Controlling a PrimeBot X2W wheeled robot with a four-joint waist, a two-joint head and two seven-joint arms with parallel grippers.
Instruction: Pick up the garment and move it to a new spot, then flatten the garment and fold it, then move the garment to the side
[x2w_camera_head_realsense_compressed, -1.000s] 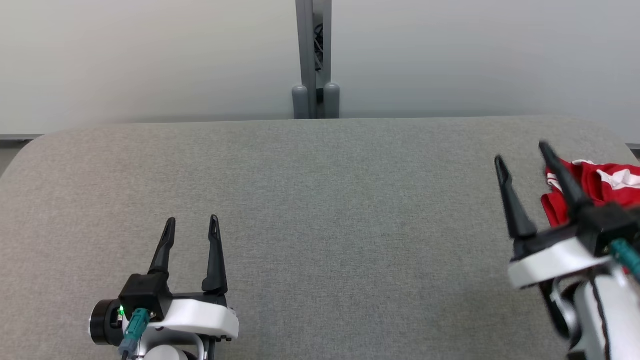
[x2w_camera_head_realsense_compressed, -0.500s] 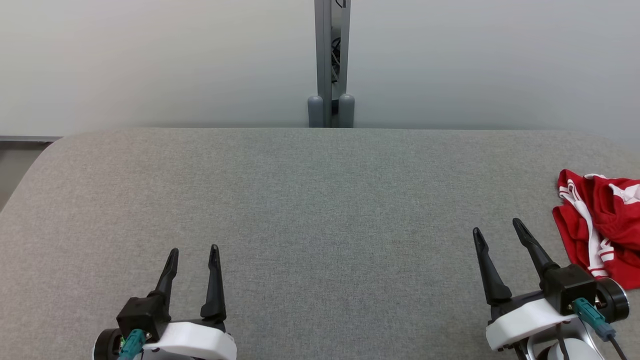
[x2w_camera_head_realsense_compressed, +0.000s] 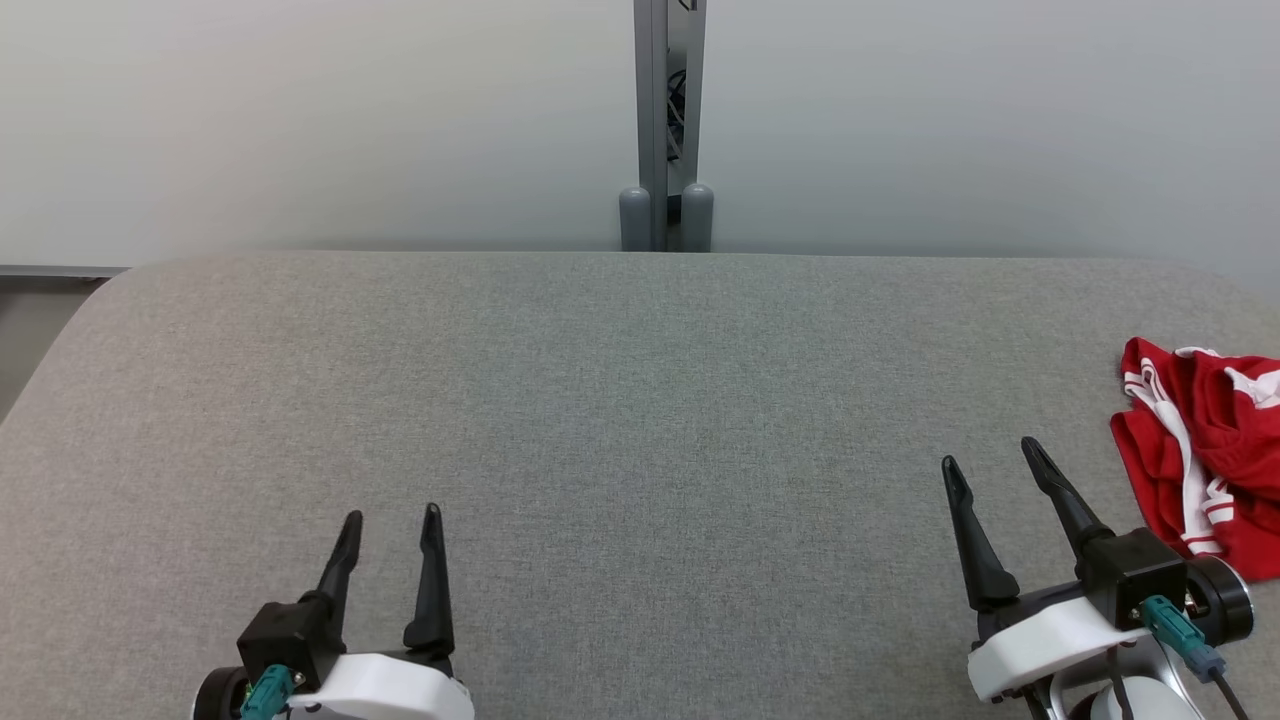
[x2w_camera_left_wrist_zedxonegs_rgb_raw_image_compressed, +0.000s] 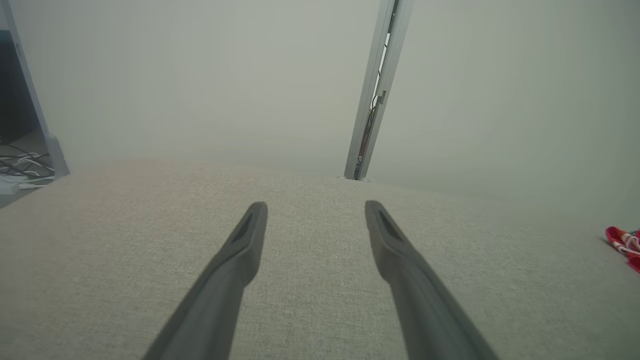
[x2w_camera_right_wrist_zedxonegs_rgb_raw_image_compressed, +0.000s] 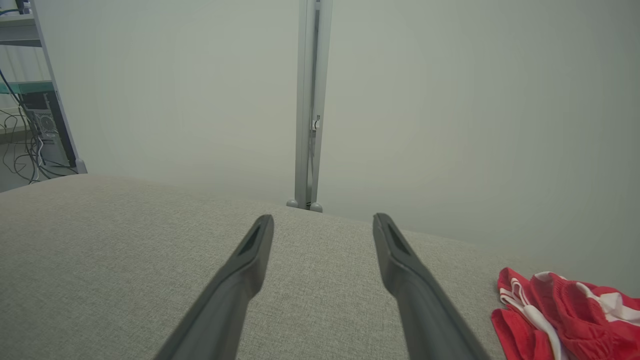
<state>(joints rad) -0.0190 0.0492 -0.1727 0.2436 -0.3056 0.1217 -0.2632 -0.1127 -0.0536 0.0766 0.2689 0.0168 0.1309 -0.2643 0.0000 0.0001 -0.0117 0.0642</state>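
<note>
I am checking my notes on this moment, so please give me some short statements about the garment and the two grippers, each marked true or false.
The red garment lies near the right edge of the grey table. True.
The right gripper is shut on the garment. False: its jaws stand open and hold nothing; the garment lies to its right, clear of its fingers.
The left gripper is open and holds nothing. True.
The garment is folded into a neat flat rectangle. False: it lies crumpled.
A grey post stands behind the table's far edge. True.
</note>
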